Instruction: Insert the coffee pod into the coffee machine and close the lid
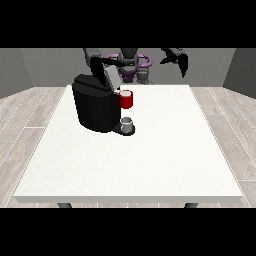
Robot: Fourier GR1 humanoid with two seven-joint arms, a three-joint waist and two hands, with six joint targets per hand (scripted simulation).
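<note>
The coffee machine (95, 107) stands on the white counter (150, 160), toward the far edge and at the view's left, with its grey lid (111, 77) tilted up and open. A red thing at the machine (127, 99) sits at its front, just above a small grey thing (127, 121) resting on the machine's base (it may be the pod or a cup; I cannot tell which). No coffee pod shows plainly anywhere else on the counter.

The hand at the view's left (94, 60) is raised just behind the machine, close to the open lid; whether its fingers are open or closed I cannot tell. The hand at the view's right (177, 59) hangs above the far edge, well apart from the machine, its fingers looking relaxed and holding nothing.

With the lid up and 1 hand near it, the closing step seems to be in hand. The next move would call for bringing that hand onto the lid's top edge and pressing it down toward the machine's body.

Room is ample: the near half and the right side of the counter offer open surface, while the machine stands near the left and far edges.
</note>
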